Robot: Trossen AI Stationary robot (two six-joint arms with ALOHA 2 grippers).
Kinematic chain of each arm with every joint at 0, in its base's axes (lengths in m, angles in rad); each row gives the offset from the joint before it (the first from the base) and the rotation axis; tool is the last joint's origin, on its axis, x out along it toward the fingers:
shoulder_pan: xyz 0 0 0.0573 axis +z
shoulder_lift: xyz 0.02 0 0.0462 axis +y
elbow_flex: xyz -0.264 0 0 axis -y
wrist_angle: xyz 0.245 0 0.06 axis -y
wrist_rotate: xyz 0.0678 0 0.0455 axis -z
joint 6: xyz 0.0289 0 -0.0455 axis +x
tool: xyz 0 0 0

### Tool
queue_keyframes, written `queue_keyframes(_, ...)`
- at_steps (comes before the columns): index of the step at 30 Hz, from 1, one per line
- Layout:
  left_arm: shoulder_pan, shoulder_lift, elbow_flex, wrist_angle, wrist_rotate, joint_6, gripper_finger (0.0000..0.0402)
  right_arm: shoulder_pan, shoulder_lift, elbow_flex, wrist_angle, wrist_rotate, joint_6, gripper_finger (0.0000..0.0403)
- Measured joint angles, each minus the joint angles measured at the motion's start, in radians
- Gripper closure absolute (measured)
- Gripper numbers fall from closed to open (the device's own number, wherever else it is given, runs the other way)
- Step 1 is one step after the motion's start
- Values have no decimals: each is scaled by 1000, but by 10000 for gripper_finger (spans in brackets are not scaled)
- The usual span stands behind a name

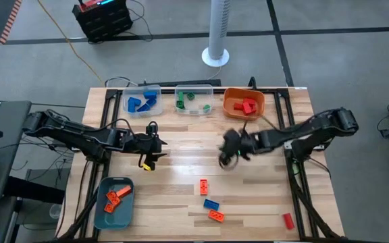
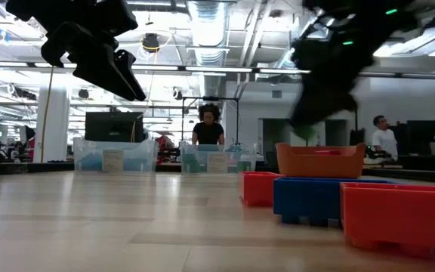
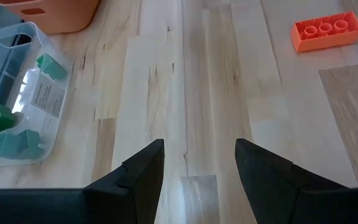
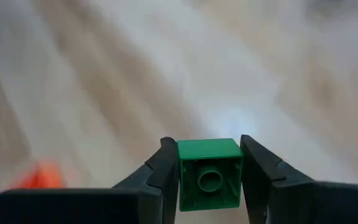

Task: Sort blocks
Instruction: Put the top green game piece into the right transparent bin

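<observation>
My right gripper [image 1: 229,156] hangs over the table's middle, shut on a small green block [image 4: 208,174]. Loose blocks lie near the near edge: an orange one [image 1: 203,186], a blue one [image 1: 211,204], another orange one [image 1: 215,215] and a red one [image 1: 288,220]. My left gripper [image 1: 155,150] is open over bare wood left of centre, touching nothing; its wrist view shows an orange block [image 3: 326,31] ahead. The low view shows red [image 2: 261,187], blue [image 2: 308,198] and red-orange [image 2: 399,215] blocks close up. My right gripper pinches the green block by its two opposite side walls [image 4: 182,177], one finger on each side. The block's hollow underside with its round tube faces the wrist camera. It is lifted clear of the table.
Along the far edge stand a clear bin with blue blocks [image 1: 142,101], a clear bin with green blocks [image 1: 194,100] and an orange bin with red blocks [image 1: 244,102]. A teal bin with orange blocks [image 1: 115,200] sits near the left near corner. People stand in the room beyond.
</observation>
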Motion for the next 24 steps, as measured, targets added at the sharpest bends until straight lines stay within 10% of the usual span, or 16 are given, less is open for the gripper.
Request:
queue_keyframes(11,-69,-4,-52,107,-151,27,221,-371,82,100,253,-19,-355,271)
queue_keyframes(24,-113,-10,-149,216,-158,-8,228,-535,524,641,168,-56,-555,271)
